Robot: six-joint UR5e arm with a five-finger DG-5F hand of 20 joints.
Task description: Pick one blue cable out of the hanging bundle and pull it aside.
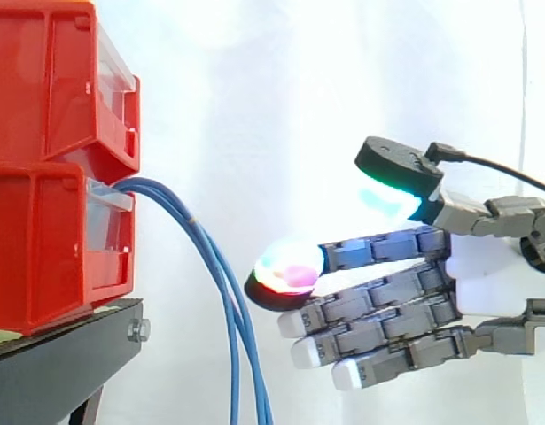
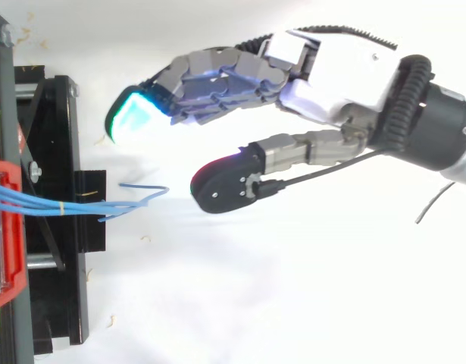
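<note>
Remote station, single moment, all places referred to the red bins (image 1: 50, 159); the two bins sit stacked on the black stand (image 1: 59, 363) before the white curtain (image 1: 254, 88). The blue cable bundle (image 1: 231, 310) leaves the open face of the lower bin, arches outward and hangs down past the stand's edge; from above I see its strands (image 2: 35, 203) run out from the bin, gathered by a small yellow band (image 2: 60, 206), with loose ends fanning beyond it. The hand (image 1: 485, 274) lies level, on the far side of the bundle from the bins, palm (image 2: 346, 76) turned edge-on and fingers pointing straight at the bins; the fingers are extended and stacked close together, the thumb (image 1: 396, 173) held well apart from them, so I read the hand as spread and holding nothing. The leading fingertip (image 1: 290, 266), glowing in mixed colours, is near the bundle but apart from it; no strand is touched.
</note>
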